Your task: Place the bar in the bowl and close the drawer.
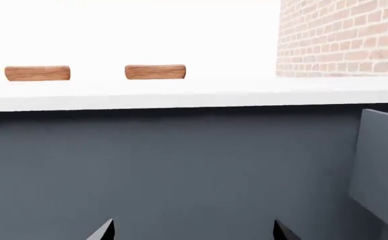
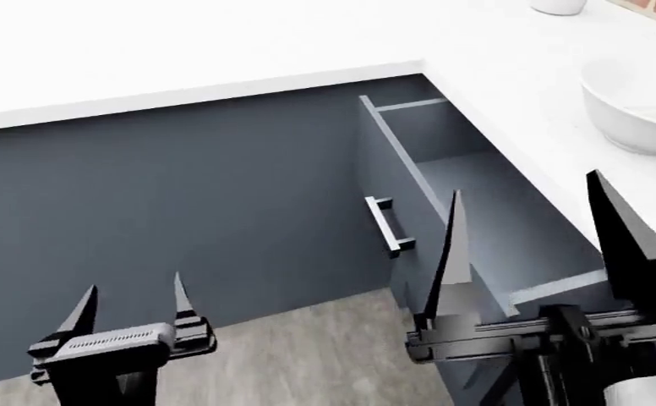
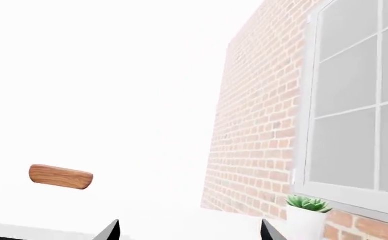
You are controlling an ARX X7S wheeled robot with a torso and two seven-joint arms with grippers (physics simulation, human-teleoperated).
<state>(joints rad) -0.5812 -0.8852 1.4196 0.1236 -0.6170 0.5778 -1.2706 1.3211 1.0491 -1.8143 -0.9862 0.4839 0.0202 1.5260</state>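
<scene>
Drawer [image 2: 463,199] stands pulled out beside the bowl [image 2: 635,108], so we judge closing remains. Left gripper [image 2: 132,306] and right gripper [image 2: 531,222] hang spread, holding nothing.

Slate-grey drawer [image 2: 409,203] with paler grey inside, glossy white bowl [image 2: 635,106] at white counter's [image 2: 193,51] edge, black grippers, red-brown brick wall [image 3: 261,125].
</scene>
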